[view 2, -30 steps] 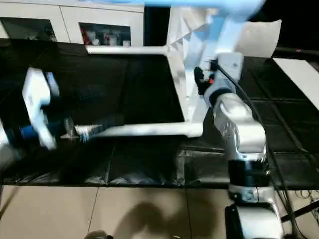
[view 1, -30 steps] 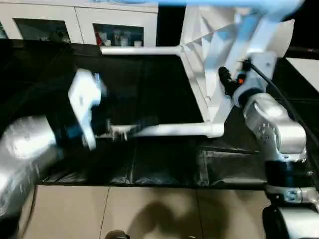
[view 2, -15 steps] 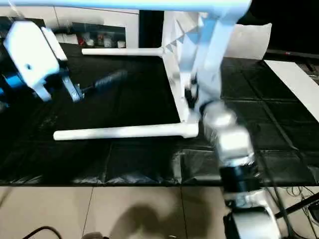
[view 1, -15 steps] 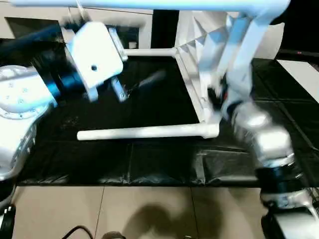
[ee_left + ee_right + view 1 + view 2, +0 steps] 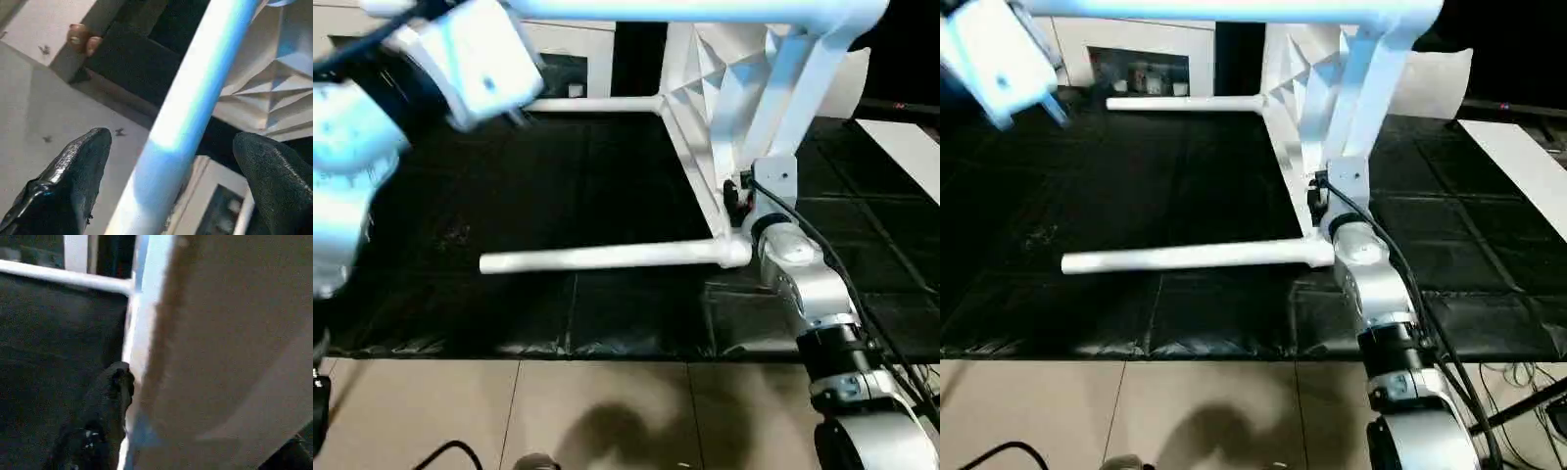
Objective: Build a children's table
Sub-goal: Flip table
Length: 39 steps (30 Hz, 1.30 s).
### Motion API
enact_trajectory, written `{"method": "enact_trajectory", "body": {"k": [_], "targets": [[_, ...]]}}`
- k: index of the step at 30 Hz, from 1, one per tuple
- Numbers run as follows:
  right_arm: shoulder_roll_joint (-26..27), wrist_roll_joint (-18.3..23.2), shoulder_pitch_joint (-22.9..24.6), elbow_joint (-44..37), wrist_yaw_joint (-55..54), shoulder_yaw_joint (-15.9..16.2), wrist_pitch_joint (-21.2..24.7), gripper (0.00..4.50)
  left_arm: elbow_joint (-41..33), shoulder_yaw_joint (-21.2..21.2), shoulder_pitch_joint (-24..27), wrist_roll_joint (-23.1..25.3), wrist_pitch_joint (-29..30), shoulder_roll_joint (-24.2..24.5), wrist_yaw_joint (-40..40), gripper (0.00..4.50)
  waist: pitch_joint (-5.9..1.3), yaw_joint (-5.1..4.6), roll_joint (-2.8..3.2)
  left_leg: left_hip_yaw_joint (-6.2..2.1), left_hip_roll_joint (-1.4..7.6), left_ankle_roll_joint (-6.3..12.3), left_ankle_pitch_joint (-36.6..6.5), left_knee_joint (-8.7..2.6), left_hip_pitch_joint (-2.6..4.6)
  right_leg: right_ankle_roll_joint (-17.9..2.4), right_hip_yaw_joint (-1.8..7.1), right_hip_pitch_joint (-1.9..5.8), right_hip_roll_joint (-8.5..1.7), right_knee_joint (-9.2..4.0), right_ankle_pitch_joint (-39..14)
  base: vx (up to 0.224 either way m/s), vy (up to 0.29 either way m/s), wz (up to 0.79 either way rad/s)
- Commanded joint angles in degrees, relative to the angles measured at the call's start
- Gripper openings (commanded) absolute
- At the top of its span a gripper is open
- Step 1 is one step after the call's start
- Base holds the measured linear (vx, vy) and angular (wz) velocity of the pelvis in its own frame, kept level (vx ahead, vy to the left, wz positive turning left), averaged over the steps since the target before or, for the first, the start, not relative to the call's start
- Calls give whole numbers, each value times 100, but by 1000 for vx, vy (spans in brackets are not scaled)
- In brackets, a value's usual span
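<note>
- I saw the white table (image 5: 724, 108) standing on its side on the black worktop (image 5: 558, 196), toward the right end, its ribbed underside facing left.
- Three legs (image 5: 612, 257) stuck out leftward: one low near the front edge, one farther back, one high overhead.
- My left claw (image 5: 171, 161) was spread wide around the top leg, fingers (image 5: 73, 171) clear of it, holding nothing.
- My right claw (image 5: 736, 201) sat at the tabletop's lower corner; its fingers (image 5: 110, 396) straddled the tabletop's edge, though I couldn't tell whether they gripped it.
</note>
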Motion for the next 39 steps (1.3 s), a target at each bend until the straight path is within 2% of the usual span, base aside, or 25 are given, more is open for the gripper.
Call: {"method": "enact_trajectory", "body": {"k": [1, 4, 8, 9, 12, 14, 17, 18, 20, 21, 23, 28, 31, 33, 34, 35, 36, 37, 38, 39], "targets": [[-93, -227, -75, 75, -116, -82, -105, 234, 170, -31, -168, 159, -34, -16, 136, 450, -412, -19, 138, 14, 102, -493, -733, -377, 5, -717, 257, 296, -339, -343, -517, 0, 0, 0], [-115, -298, -118, 130, -102, -38, -217, 222, 430, -15, -251, 195, -139, -135, 211, 414, -422, -1, 151, 10, 103, -480, -634, -374, -3, -779, 255, 311, -343, -326, -301, 0, 0, 0], [-172, -378, -158, 74, -48, 33, -250, 211, 652, -90, -419, 276, -230, -219, 199, 401, -444, 14, 148, 9, 101, -455, -465, -364, -14, -843, 251, 329, -343, -289, 21, 0, 0, 0], [-188, -421, -176, 58, -4, 79, -270, 208, 814, -176, -529, 370, -296, -282, 218, 375, -441, 10, 149, 9, 101, -451, -472, -366, -19, -854, 250, 327, -340, -291, 49, 0, 0, 0], [-200, -479, -204, 51, 52, 159, -325, 206, 1212, -409, -775, 575, -508, -373, 189, 363, -432, 13, 153, 11, 92, -423, -569, -364, -16, -853, 257, 330, -351, -317, -47, 0, 0, 0], [-192, -482, -203, 36, 48, 158, -319, 206, 1316, -457, -824, 603, -522, -388, 159, 336, -428, 5, 139, 10, 96, -413, -584, -367, -23, -854, 261, 338, -360, -315, -108, 0, 0, 0], [-169, -516, -184, -14, 67, 161, -316, 206, 1879, -617, -1046, 841, -731, -394, 101, 316, -432, 3, 169, 7, 89, -387, -478, -358, -30, -871, 261, 341, -353, -311, 19, 0, 0, 0], [-167, -515, -180, -22, 70, 162, -313, 206, 1936, -623, -1065, 849, -739, -397, 83, 305, -438, 4, 161, 7, 92, -385, -451, -359, -25, -891, 264, 350, -365, -300, 80, 0, 0, 0], [-169, -515, -155, -62, 77, 173, -307, 206, 2129, -603, -1137, 894, -790, -419, 129, 288, -436, 1, 206, -1, 95, -390, -419, -359, -25, -931, 258, 341, -357, -294, 189, 0, 0, 0], [-170, -515, -140, -91, 83, 178, -304, 206, 2261, -586, -1186, 927, -810, -427, 190, 277, -436, -1, 193, 0, 96, -400, -459, -360, -20, -945, 258, 349, -358, -296, 190, 0, 0, 0], [-198, -546, -122, -157, 95, 192, -310, 206, 2473, -536, -1271, 940, -878, -447, 281, 267, -429, 1, 210, -1, 93, -400, -547, -363, -13, -948, 260, 347, -363, -310, 92, 0, 0, 0], [-302, -620, -123, -293, 150, 224, -259, 206, 2510, -490, -1302, 828, -961, -497, 180, 233, -431, 14, 206, 2, 104, -361, -510, -361, -16, -983, 264, 354, -370, -307, 89, 0, 0, 0], [-648, -774, -225, -722, 596, 422, 4, 206, 2382, -430, -1253, 676, -877, -549, -34, 213, -432, 36, 209, 11, 88, -253, -264, -343, -41, -1022, 267, 382, -358, -286, 347, 0, 0, 0], [-1035, -737, -455, -1048, 1126, 488, 433, 206, 2226, -275, -1247, 405, -668, -572, -203, 209, -446, 57, 186, 19, 72, -182, -86, -322, -53, -1032, 273, 419, -342, -260, 530, 0, 0, 0], [-1306, -715, -641, -1191, 1478, 532, 679, 206, 2104, -181, -1215, 162, -494, -616, -376, 200, -448, 57, 180, 26, 51, -98, 59, -309, -89, -1060, 274, 432, -333, -243, 693, 0, 0, 0], [-1306, -715, -641, -1191, 1478, 532, 679, 206, 2104, -181, -1215, 162, -494, -616, -376, 200, -448, 57, 180, 26, 51, -98, 59, -309, -89, -1060, 274, 432, -333, -243, 693, 0, 0, 0], [-1490, -723, -823, -1171, 1657, 534, 743, 206, 1985, -105, -1148, -67, -330, -693, -493, 197, -431, 62, 197, 50, 47, -11, 15, -300, -90, -1092, 275, 392, -344, -268, 543, 0, 0, 0], [-1733, -710, -1080, -1089, 1955, 556, 807, 206, 1817, 3, -1036, -395, -87, -816, -632, 194, -431, 61, 198, 57, 53, -14, -8, -303, -91, -1125, 276, 396, -355, -267, 468, 0, 0, 0], [-1790, -702, -1140, -1067, 2036, 565, 822, 206, 1777, 29, -1008, -475, -26, -847, -665, 194, -437, 67, 190, 67, 52, 10, -35, -289, -92, -1175, 276, 391, -346, -274, 385, 0, 0, 0], [-2027, -671, -1394, -954, 2438, 635, 931, 206, 1669, 170, -912, -884, 246, -1042, -786, 189, -426, 65, 201, 81, 57, 42, -95, -289, -83, -1232, 276, 374, -349, -281, 295, 0, 0, 0]]}}
